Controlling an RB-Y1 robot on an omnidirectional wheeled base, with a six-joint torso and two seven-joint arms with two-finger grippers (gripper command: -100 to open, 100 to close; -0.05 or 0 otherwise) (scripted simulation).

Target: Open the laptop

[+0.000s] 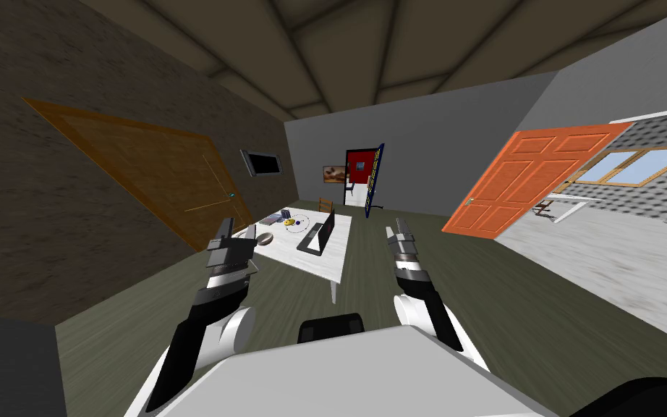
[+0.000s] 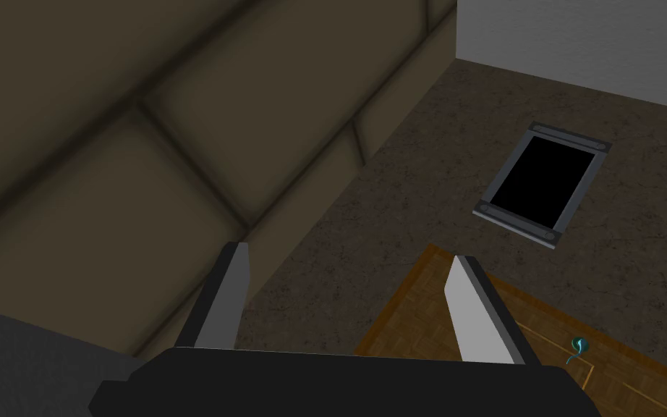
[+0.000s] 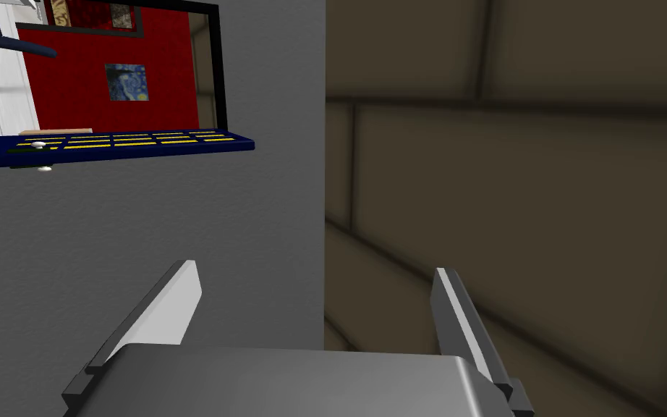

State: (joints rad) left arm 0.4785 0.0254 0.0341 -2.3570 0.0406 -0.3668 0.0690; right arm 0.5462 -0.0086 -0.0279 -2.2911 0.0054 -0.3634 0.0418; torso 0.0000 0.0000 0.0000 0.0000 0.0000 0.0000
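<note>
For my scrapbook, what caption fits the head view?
Left gripper and right gripper, open, short of the laptop on a white table.

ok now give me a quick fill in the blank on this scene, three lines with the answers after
1. The dark laptop sits on a white ___.
2. The left hand and the right hand are both ___ and hold nothing.
3. The door on the robot's right is coloured ___.
Missing words: table; open; orange.
</note>
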